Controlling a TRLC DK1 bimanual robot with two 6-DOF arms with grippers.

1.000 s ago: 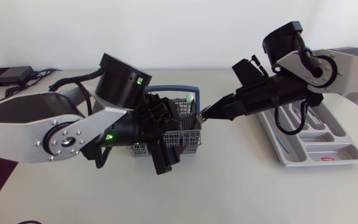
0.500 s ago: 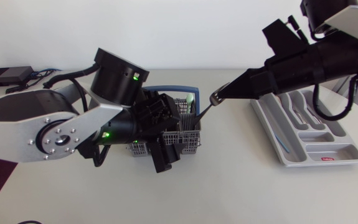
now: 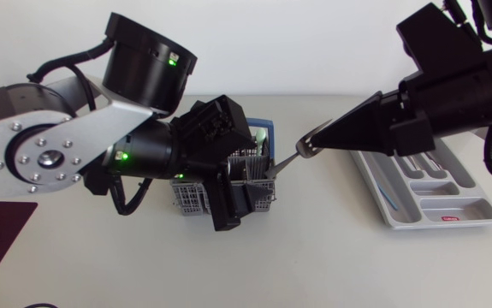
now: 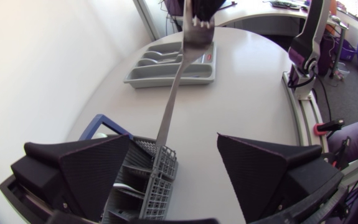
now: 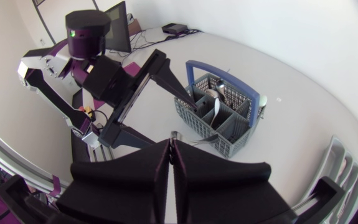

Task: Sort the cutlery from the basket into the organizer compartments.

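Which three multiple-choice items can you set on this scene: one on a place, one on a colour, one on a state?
1. The organizer lies:
A. in the basket
B. on the table, right of the basket
C. under the left arm

2. The basket's handle is:
A. red
B. green
C. blue

3. The right gripper is:
A. shut on the utensil
B. open
C. shut on nothing

Key:
1 B, the head view shows it there.
2 C, the right wrist view shows the blue bar.
3 A, it pinches the utensil's broad end.
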